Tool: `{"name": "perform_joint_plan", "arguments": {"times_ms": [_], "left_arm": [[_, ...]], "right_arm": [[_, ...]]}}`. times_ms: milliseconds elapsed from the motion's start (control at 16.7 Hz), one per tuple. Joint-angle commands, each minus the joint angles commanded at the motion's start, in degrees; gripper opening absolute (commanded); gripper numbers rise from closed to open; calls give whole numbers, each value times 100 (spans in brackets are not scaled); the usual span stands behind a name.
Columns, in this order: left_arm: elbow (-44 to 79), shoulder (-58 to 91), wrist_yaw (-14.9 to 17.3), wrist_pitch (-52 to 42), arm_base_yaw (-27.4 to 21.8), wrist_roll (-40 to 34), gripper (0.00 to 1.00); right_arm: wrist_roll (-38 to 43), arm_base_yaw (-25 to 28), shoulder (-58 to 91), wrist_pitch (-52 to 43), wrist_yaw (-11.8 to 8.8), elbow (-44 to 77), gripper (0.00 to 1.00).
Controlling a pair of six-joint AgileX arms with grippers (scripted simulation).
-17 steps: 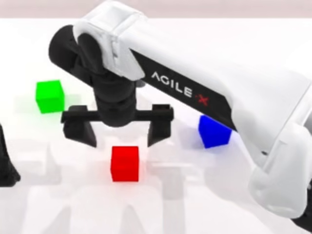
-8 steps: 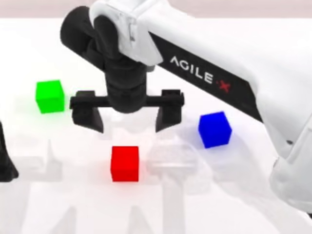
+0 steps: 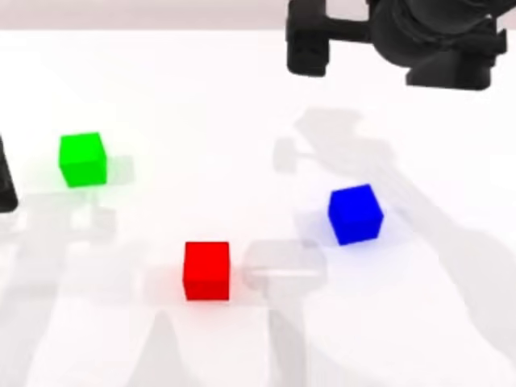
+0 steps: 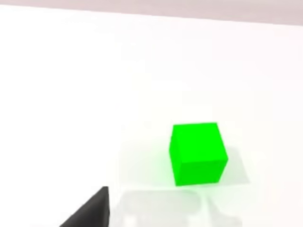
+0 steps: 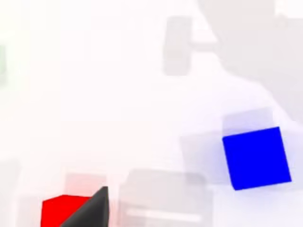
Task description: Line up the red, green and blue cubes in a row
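The red cube (image 3: 206, 271) rests on the white table, near the front middle. Far to its left and farther back is the green cube (image 3: 83, 159); the blue cube (image 3: 355, 213) lies to the right of the red one. My right gripper (image 3: 379, 72) hangs open and empty at the table's far right, well away from all three cubes. Its wrist view shows the blue cube (image 5: 256, 157) and part of the red cube (image 5: 61, 210) behind one fingertip (image 5: 92, 210). My left gripper (image 3: 4, 177) sits at the left edge, open, with the green cube (image 4: 198, 153) ahead of it.
The white table (image 3: 242, 121) carries nothing besides the three cubes and the arms' soft shadows. A pale wall strip runs along the far edge.
My right arm has pulled back from above the red cube to the far right, still open. The left arm has shifted farther back along the left edge. The cubes stay put.
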Motion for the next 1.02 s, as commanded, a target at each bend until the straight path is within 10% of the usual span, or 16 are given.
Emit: {"name": "perform_joint_plan", "arguments": {"times_ms": [420, 1020], "left_arm": [[3783, 4250, -30, -2402, -114, -386, 100], [8013, 8988, -29, -4998, -280, -798, 100]], "right_arm": [[-1697, -1672, -4862, 2578, 74, -4686, 100], [-3244, -3307, -9342, 5840, -645, -9765, 100]]}}
